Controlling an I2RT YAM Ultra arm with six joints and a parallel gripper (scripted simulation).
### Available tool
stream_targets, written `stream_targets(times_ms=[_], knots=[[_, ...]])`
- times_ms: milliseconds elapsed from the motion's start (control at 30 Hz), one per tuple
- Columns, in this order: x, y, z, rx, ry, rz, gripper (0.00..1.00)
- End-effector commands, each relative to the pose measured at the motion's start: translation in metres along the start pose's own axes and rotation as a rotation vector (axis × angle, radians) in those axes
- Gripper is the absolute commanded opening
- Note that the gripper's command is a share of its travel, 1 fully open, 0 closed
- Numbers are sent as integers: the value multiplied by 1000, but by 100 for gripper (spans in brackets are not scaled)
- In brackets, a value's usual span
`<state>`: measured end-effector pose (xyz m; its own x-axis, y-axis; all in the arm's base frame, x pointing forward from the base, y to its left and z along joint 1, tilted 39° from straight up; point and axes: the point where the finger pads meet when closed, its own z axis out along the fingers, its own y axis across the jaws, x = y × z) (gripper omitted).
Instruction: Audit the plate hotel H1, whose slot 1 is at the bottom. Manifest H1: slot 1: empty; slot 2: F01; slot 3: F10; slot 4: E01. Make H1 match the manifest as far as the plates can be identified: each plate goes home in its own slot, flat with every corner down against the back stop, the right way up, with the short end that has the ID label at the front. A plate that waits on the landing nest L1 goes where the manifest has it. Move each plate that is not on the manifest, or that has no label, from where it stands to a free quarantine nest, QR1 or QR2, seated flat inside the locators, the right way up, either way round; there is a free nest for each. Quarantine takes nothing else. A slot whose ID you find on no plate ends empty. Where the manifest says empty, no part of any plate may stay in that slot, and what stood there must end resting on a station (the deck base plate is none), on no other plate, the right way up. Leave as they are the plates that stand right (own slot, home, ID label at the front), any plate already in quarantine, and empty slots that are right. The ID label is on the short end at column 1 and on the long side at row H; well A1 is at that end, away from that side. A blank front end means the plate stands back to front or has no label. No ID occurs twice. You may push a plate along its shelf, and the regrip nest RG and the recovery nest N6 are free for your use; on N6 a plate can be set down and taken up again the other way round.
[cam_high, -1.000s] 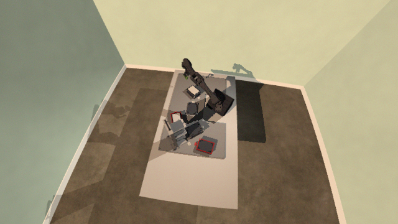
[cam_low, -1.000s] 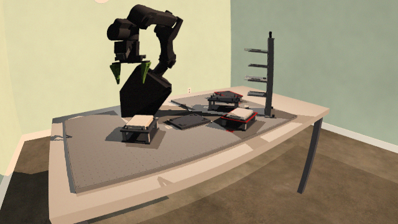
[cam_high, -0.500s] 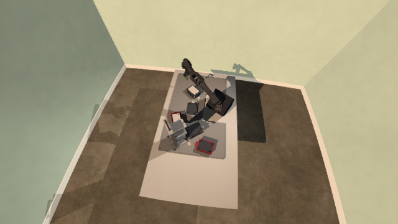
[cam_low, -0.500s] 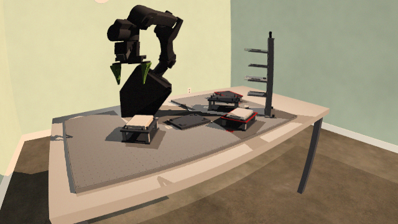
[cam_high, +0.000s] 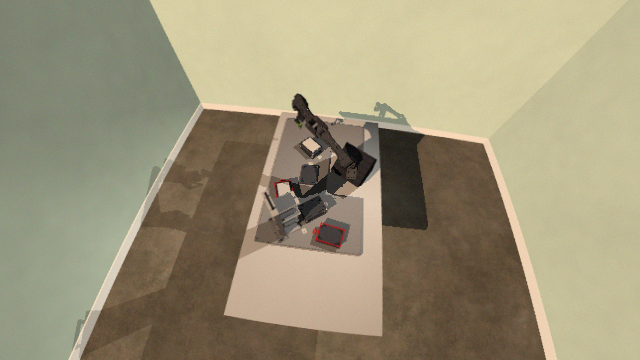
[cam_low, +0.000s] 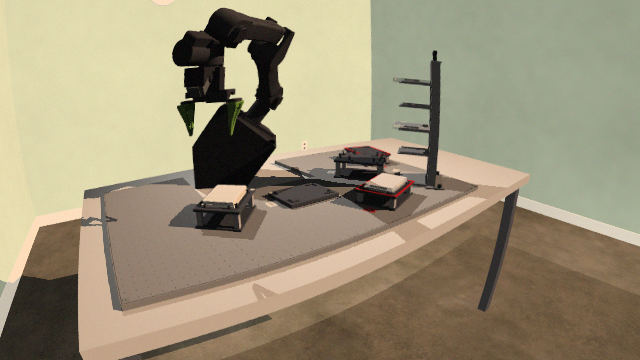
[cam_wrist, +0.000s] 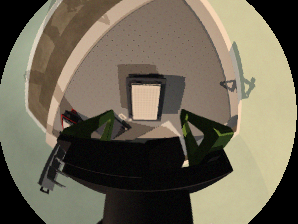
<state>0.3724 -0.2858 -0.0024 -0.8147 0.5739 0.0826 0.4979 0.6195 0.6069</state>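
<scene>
Nearest, a pale plate (cam_low: 224, 194) sits on its nest (cam_low: 222, 212), awaiting pickup. The gripper (cam_low: 210, 116) hangs high above it, fingers fully spread, holding nothing. Farthest, hotel (cam_low: 434, 120) has 4 shelves.

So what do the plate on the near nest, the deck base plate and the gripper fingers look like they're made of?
The plate looks like matte cream plastic: a plain pale top with no shine. The deck base plate looks like dull grey metal, judging by its fine grid of small dots, probably holes. The fingers look like green, slightly see-through plastic with darker streaks; the gripper hangs open, holding nothing.
</scene>
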Motion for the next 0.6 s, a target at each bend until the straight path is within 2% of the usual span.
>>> stream_targets(times_ms=[0,100,367,400,567], knots=[[-47,-3,-17,-14,6,42,100],[-47,-3,-14,-14,6,42,100],[-46,-2,13,-14,6,42,100],[-50,-2,23,8,-104,-32,100],[-48,-1,38,-1,-77,-13,100]])
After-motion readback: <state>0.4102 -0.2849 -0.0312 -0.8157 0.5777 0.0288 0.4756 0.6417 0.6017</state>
